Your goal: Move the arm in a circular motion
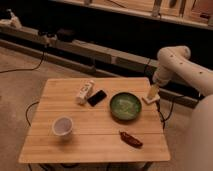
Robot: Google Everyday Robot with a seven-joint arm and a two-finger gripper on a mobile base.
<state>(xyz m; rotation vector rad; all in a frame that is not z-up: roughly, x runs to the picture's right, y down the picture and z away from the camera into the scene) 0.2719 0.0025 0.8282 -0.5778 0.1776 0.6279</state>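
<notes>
White arm [176, 64] reaches in over table [95, 145] right edge; tan gripper [152, 94] hangs at far right corner beside green bowl [125, 106]. Finger state: cannot tell. Arm rigid, heavy, self-driven; nothing to grasp.

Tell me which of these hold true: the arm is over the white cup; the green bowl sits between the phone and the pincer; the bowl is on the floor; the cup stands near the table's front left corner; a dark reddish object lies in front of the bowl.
1. False. The arm reaches down at the table's right edge, far from the white cup.
2. True. The green bowl lies between the black phone and the pincer.
3. False. It rests on the wooden table.
4. True.
5. True. The dark reddish object lies nearer the front edge than the bowl.
</notes>
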